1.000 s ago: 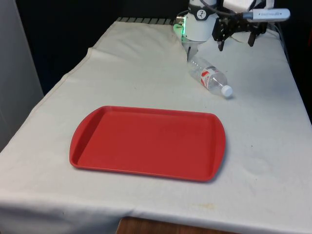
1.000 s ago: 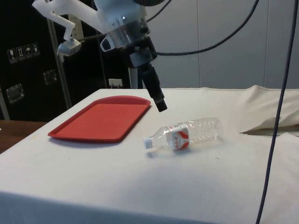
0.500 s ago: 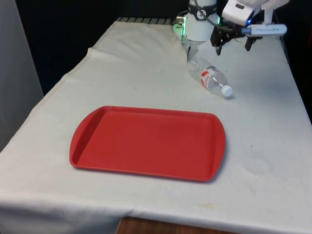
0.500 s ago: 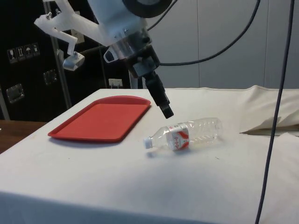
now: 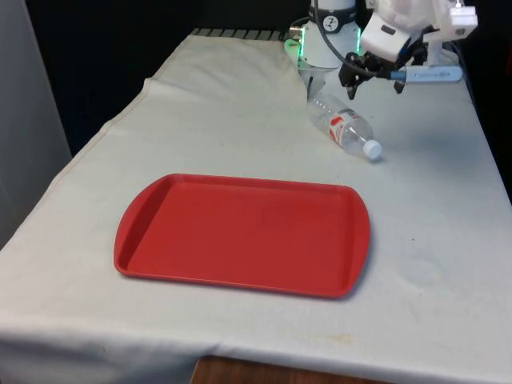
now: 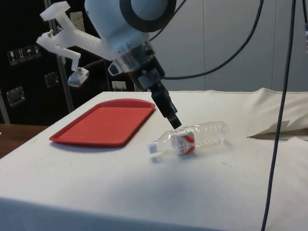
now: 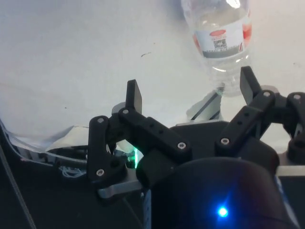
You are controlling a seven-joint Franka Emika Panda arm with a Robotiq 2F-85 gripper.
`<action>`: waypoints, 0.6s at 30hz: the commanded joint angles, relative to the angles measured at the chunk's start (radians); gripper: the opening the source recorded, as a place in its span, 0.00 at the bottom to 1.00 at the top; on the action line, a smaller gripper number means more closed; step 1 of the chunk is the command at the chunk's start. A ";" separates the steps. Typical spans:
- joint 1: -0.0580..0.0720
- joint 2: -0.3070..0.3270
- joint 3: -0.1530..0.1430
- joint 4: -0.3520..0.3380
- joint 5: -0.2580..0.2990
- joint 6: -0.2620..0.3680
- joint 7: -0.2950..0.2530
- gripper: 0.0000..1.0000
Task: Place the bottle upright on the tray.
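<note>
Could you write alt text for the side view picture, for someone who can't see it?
A clear plastic bottle with a red label lies on its side on a white tablecloth, and a robot arm's black pincer hangs just above it, not gripping it. A red tray sits farther along the table.

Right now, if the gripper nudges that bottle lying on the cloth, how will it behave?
The bottle lies on its side, so it would probably roll. It looks clear and empty, so likely light, and its thin plastic may dent when squeezed.
</note>
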 commanded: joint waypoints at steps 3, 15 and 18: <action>0.000 0.009 -0.002 0.001 -0.003 0.000 0.001 1.00; 0.002 0.068 -0.011 0.025 -0.038 -0.024 0.021 1.00; 0.002 0.083 -0.012 0.040 -0.045 -0.041 0.026 1.00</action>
